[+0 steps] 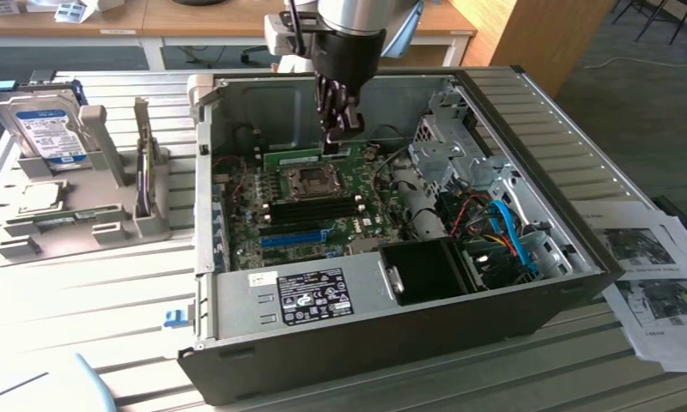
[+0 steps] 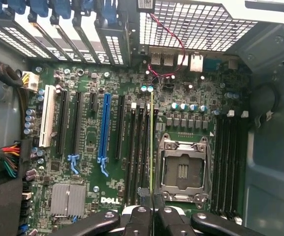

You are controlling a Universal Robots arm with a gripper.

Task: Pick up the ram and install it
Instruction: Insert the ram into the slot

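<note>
Hanging vertically inside the case (image 1: 527, 313), end effector (image 1: 341, 130) grips the ram (image 2: 151, 147).

Arm (image 1: 350, 21): hangs vertically at the upper middle of the frame.
Hand (image 1: 341, 133): points straight down, fingers (image 2: 138, 220) pinched on the upright ram (image 2: 151, 147).

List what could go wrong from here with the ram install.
1. The claw holds the ram edge-on, and it looks slightly offset from the nearest black slot. Pressing down could miss the slot.
2. The open CPU socket lies right beside the ram, so a sideways slip might strike it.
3. The grip seems to be on a thin edge, so the stick may tilt under load.
</note>
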